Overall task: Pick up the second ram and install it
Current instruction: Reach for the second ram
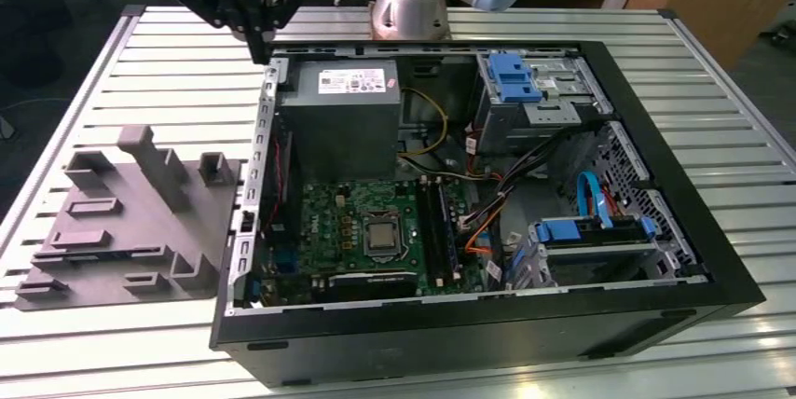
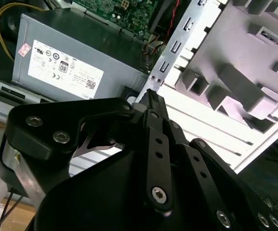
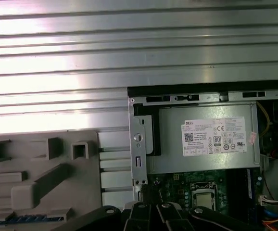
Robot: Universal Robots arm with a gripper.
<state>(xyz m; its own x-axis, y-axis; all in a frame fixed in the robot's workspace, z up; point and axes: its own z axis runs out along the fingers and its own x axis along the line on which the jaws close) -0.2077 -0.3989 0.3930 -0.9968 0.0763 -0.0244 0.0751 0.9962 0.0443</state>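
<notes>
My gripper [image 1: 260,45] hangs above the table at the far corner of the open computer case [image 1: 498,324], on the exterior view's left. Its black fingers [image 2: 154,126] are pressed together, with nothing seen between them. The grey fixture plate [image 1: 118,231] lies on the table beside the case, nearer than the gripper. In the first wrist view a long thin dark strip [image 3: 28,219] lies in that plate; it looks like the second ram. The green board [image 1: 354,222] sits inside the case, its long black slots [image 1: 435,222] beside the processor socket.
A grey power supply [image 1: 338,115] fills the case's far corner just below the gripper. Blue drive brackets [image 1: 513,77] and loose cables [image 1: 498,203] fill the case on the exterior view's right. The case's metal rear wall [image 2: 177,45] stands between fixture and board. The slatted table [image 1: 149,73] lies underneath everything.
</notes>
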